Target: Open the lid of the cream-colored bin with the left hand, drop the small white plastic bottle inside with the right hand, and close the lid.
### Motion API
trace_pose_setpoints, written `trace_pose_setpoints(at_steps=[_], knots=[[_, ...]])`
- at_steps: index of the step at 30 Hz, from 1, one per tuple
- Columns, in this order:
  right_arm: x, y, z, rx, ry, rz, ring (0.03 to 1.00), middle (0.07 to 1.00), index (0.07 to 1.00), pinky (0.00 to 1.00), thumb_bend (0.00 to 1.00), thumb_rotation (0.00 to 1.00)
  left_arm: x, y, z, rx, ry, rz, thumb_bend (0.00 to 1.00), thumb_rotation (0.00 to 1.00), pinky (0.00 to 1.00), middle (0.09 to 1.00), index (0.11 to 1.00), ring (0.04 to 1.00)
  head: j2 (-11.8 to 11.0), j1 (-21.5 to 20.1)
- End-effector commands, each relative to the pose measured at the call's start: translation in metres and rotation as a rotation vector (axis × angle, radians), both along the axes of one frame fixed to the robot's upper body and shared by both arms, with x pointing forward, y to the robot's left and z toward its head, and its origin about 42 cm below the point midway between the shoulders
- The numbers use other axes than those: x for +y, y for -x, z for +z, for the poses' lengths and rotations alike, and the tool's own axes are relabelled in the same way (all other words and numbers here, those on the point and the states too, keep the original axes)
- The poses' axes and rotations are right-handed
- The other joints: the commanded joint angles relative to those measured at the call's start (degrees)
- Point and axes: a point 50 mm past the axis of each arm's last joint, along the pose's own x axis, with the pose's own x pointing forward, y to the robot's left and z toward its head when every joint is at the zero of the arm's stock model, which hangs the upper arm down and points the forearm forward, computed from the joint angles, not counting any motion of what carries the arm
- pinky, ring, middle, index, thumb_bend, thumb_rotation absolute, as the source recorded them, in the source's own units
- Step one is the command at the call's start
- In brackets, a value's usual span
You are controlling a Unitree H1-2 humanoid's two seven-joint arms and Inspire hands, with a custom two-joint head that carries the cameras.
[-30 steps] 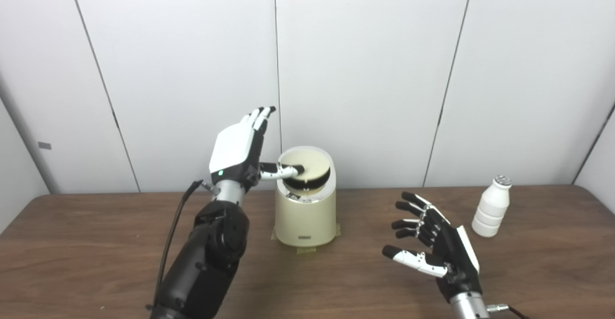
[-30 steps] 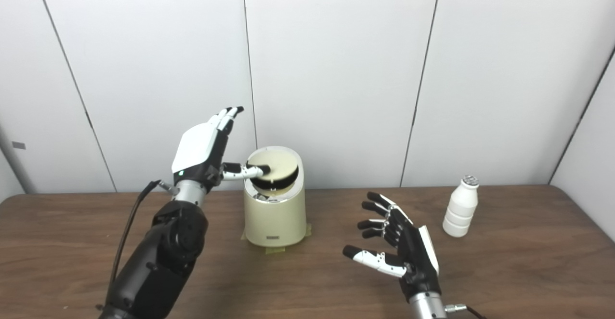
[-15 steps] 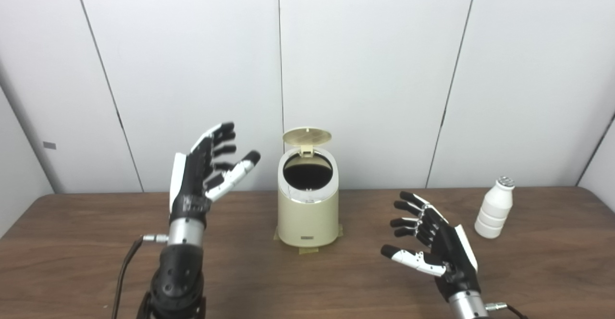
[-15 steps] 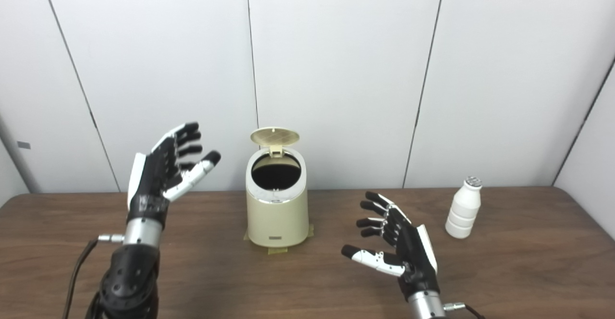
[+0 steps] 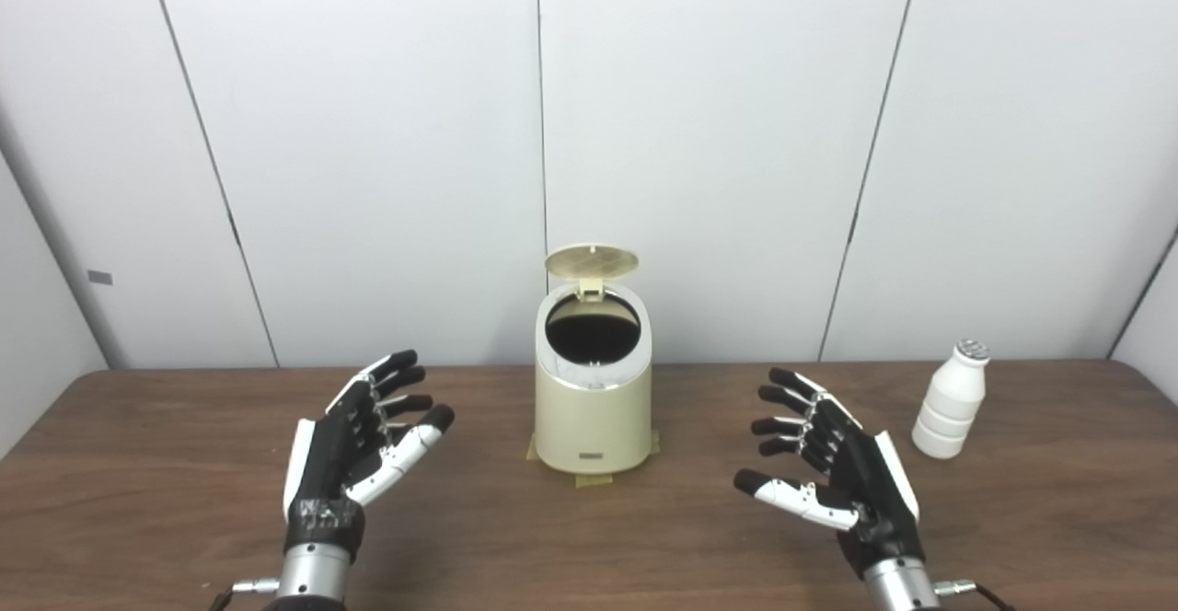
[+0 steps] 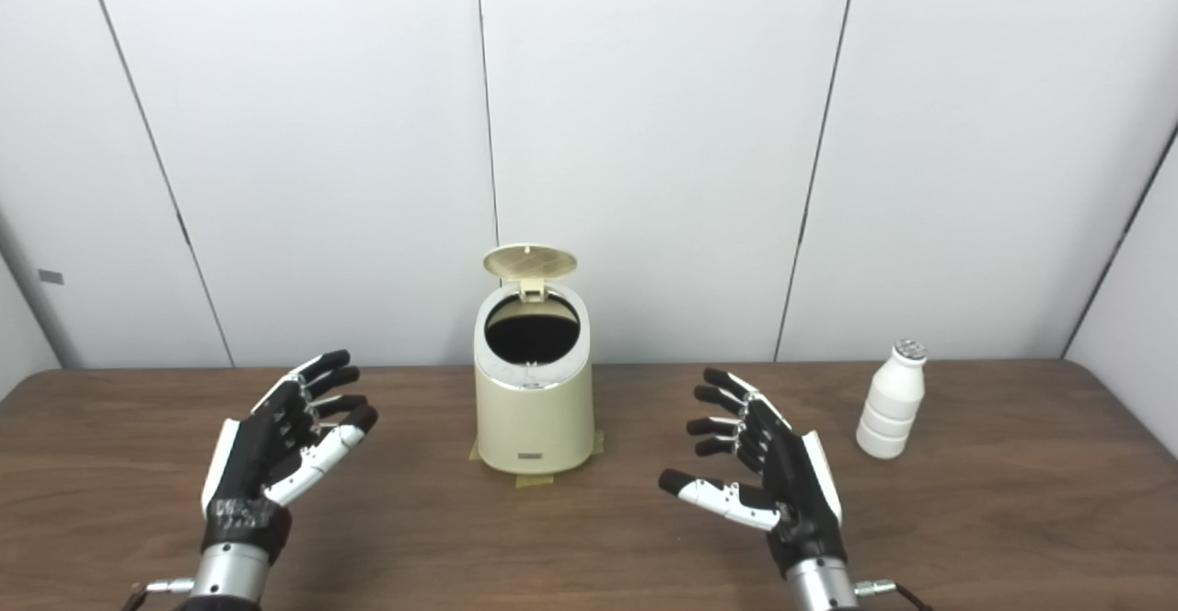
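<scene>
The cream-colored bin [image 5: 593, 404] stands upright near the middle of the tabletop [image 5: 166, 491], toward the back wall [image 5: 368, 132]. Its round lid [image 5: 591, 261] is raised on a rear hinge and stands tilted back above the opening, its ribbed underside facing forward. The opening [image 5: 592, 331] is fully exposed; the interior reads as uniformly dark and no contents can be made out inside it. A pale rim ring surrounds the opening. Strips of tan tape [image 5: 589, 478] show under the base at the front and at both sides, lying on the tabletop. A small dark label sits low on the front wall of the bin.

The small white plastic bottle [image 5: 949, 398] stands upright on the tabletop at the far right, well apart from the bin and outside it. It has a ribbed lower body and a silver-toned cap [image 5: 971, 349]. Whether the bottle holds anything cannot be told.

The left robot hand [image 5: 359, 450] hovers over the tabletop to the left of the bin, apart from it, palm turned inward, fingers spread and released, grasping nothing. The right robot hand [image 5: 833, 468] hovers to the right of the bin, between bin and bottle, touching neither. Its fingers are apart and slightly curled, thumb extended toward the bin, and it holds nothing.

Lid status: open. Bottle status: on the tabletop, not in the bin.
</scene>
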Motion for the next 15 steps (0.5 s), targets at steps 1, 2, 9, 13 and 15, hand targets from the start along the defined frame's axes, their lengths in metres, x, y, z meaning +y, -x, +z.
trace_pose_setpoints(at_steps=[1,2,9,13,15], knots=[[0.002,-0.007,0.021,-0.109,-0.010,0.005,0.635,0.776,0.793,0.54,0.84,0.20,0.003,-0.005,0.015,-0.089,-0.041,-0.007,0.77,0.31,0.52,0.764,0.809,0.679,-0.2,-0.8],[0.002,-0.007,0.021,-0.115,-0.009,0.005,0.633,0.775,0.792,0.54,0.84,0.20,0.005,-0.004,0.013,-0.086,-0.049,-0.015,0.77,0.31,0.52,0.764,0.810,0.678,-0.5,-1.5],[0.001,-0.017,0.047,-0.137,0.052,0.014,0.639,0.789,0.806,0.58,0.81,0.20,0.019,0.000,0.009,-0.061,-0.116,-0.053,0.73,0.30,0.55,0.775,0.825,0.696,-2.7,-9.1],[-0.009,-0.033,0.096,-0.198,0.193,-0.010,0.659,0.795,0.811,0.59,0.80,0.19,0.026,0.000,0.007,-0.050,-0.121,-0.071,0.71,0.29,0.55,0.788,0.830,0.712,-4.4,-14.3],[-0.015,-0.037,0.123,-0.246,0.268,-0.051,0.620,0.783,0.792,0.54,0.76,0.14,0.029,-0.001,0.006,-0.039,-0.129,-0.070,0.68,0.25,0.57,0.801,0.837,0.735,-5.0,-16.0]])
